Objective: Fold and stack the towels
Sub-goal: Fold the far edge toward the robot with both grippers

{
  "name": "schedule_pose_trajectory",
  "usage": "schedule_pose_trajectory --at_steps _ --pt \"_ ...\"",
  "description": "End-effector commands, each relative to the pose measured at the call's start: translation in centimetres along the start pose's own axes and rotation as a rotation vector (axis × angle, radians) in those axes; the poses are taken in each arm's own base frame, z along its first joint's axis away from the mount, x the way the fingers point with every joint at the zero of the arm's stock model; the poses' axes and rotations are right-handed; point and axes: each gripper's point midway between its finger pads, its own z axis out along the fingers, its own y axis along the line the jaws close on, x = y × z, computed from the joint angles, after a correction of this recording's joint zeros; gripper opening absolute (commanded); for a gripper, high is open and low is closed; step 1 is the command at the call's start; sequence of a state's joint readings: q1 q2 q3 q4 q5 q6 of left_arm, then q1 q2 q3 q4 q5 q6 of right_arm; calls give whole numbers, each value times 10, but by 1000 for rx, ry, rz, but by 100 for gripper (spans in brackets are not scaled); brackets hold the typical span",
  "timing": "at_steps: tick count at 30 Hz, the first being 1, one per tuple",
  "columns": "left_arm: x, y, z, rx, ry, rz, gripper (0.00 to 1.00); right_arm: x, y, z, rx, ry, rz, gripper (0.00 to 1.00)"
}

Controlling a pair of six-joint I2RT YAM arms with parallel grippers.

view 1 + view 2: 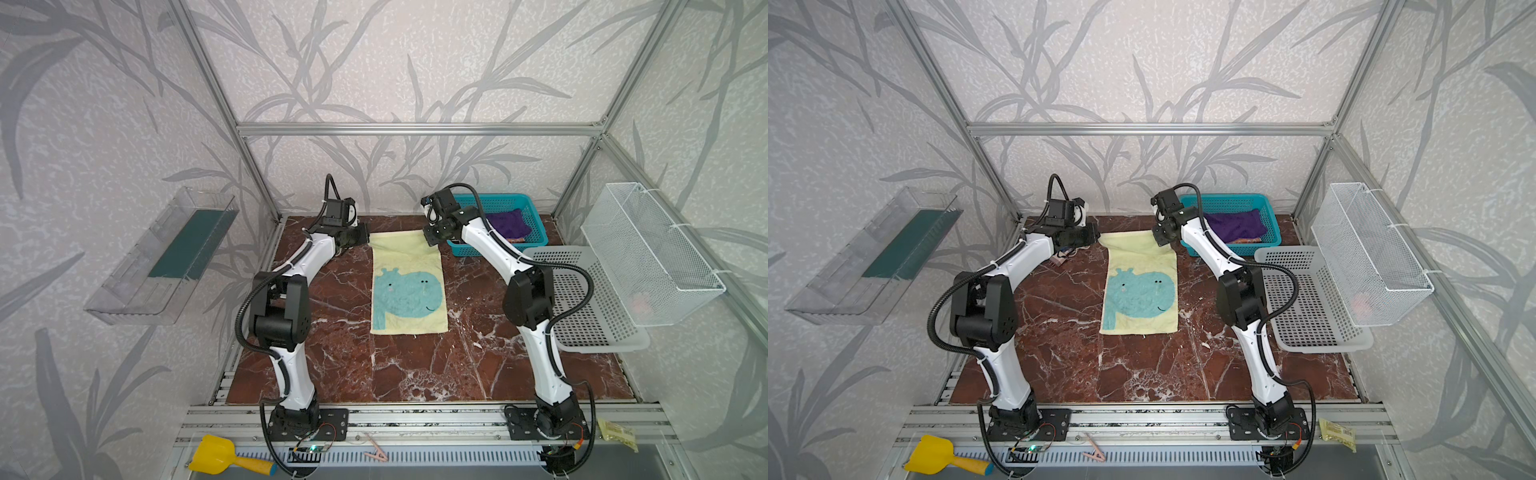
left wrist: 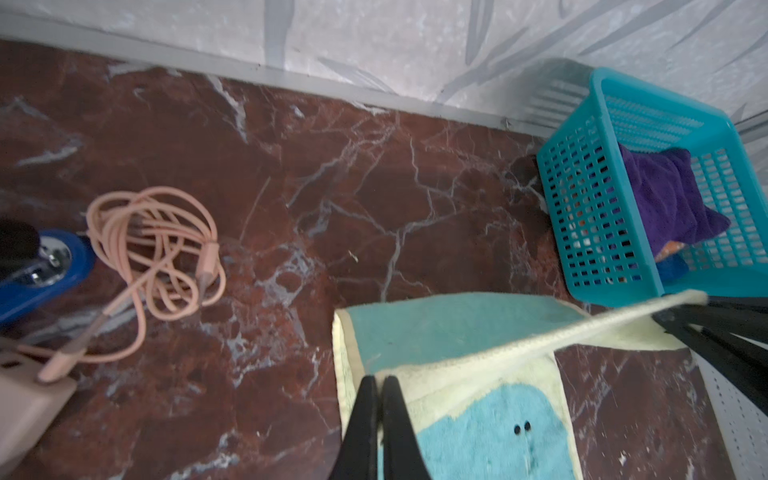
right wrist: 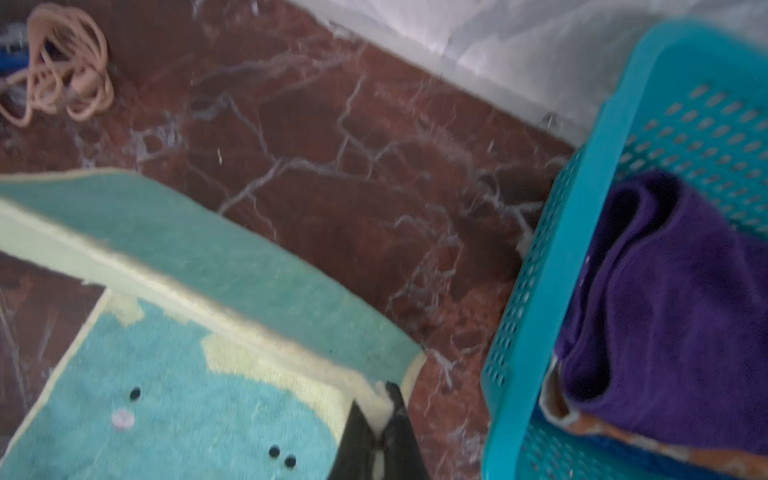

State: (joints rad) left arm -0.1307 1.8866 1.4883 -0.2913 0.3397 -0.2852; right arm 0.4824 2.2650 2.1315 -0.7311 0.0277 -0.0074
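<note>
Your left arm (image 1: 296, 380) and right arm (image 1: 540, 361) match: white shells, black joints, ribbed black cable hoses. The left gripper (image 2: 379, 380) has slim black fingers (image 2: 360, 419).

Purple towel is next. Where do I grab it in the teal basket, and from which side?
Pinch the raised rolled fold of the purple towel, coming straight down: the teal basket walls block every side, and it lies crumpled on top of the other cloths. First free a gripper: left gripper and right gripper are both shut on the yellow towel.

Left gripper (image 2: 376, 384): clamped on yellow-and-teal towel (image 2: 490, 436) corner
Right gripper (image 3: 388, 399): clamped on opposite corner
Pose: both stretched forward, turned inward
</note>
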Motion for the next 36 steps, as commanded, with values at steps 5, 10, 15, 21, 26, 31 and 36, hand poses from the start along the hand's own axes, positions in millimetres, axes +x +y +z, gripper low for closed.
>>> schedule_pose_trajectory --at_steps 5,10,15,21,26,31,36 --pt "50 10 -12 5 32 -46 0 36 9 -28 -50 -73 76 0" --pt "82 16 -18 -3 82 -90 0 77 21 -16 -99 35 114 0" --pt "65 6 -38 3 44 -67 0 70 26 -34 -103 32 89 0" --pt "74 -4 -56 10 60 -48 0 63 31 -61 -118 16 84 0" --pt "117 0 -61 -2 142 -74 0 93 35 -55 -129 78 108 0" --pt "161 15 -56 -29 194 -123 0 134 47 -40 -168 173 142 0" --pt "182 17 -46 -6 227 -169 0 160 52 -28 -177 225 152 0"
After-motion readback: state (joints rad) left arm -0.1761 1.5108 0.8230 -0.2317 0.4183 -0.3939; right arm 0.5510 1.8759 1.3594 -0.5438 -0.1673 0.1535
